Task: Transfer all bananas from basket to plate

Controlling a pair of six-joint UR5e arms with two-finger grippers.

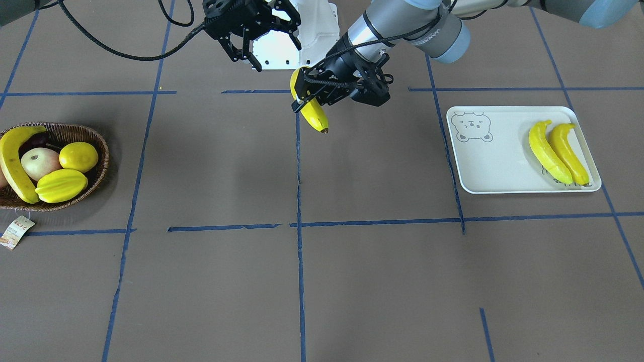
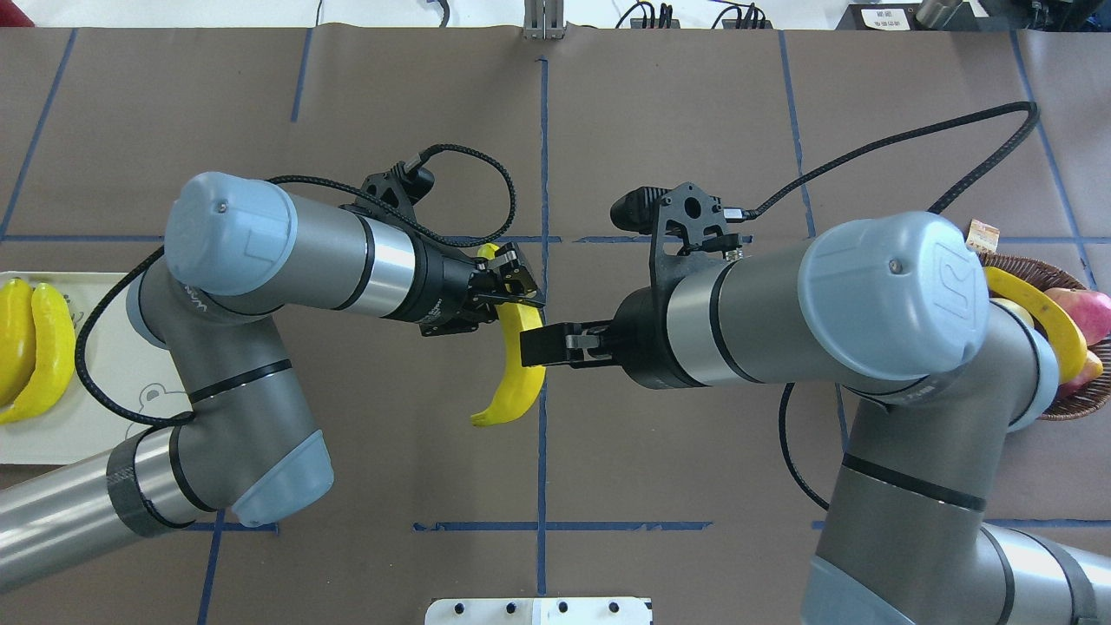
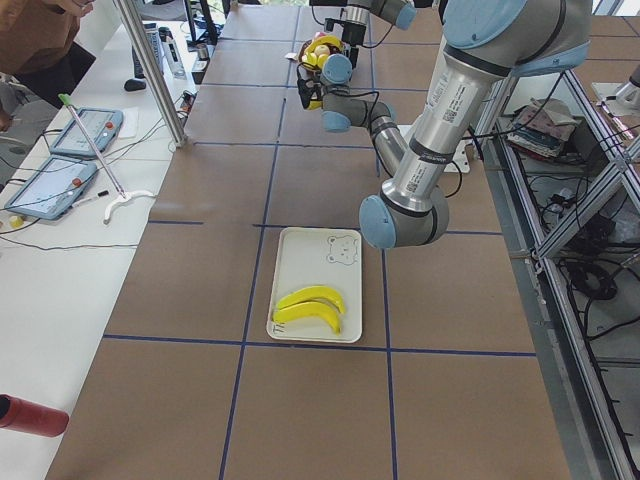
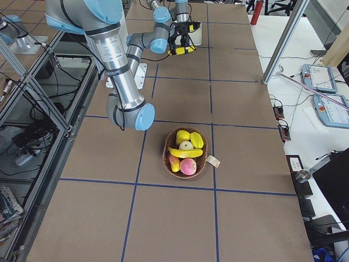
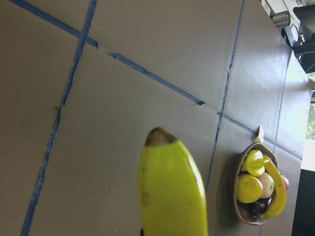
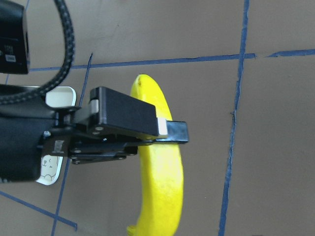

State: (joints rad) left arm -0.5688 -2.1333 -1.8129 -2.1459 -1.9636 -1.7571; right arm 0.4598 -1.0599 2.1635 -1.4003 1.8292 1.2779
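Left pincer (image 1: 308, 94) is clamped shut around the middle of a banana (image 1: 317, 119). The banana hangs tilted, dark tip down, above the middle of the table and toward the robot's edge. Right pincer (image 1: 269, 53) is close by, its fingers spread wide and holding nothing.

We see two more bananas (image 1: 546, 151) lying side by side on the plate (image 1: 493, 161), which sits toward the table's left end; its bear end is bare. The basket (image 1: 103, 163) sits at the table's right end, with a last banana (image 1: 12, 168) along its rim beside a lemon (image 1: 79, 157) and other fruit.

We judge the grip to be the weak point. It takes only the middle, so the banana may swing or slide out on the way to the plate. The open fingers nearby may knock the fruit if either arm turns carelessly. Set down too near the two lying bananas, it could roll onto them or off the rim.
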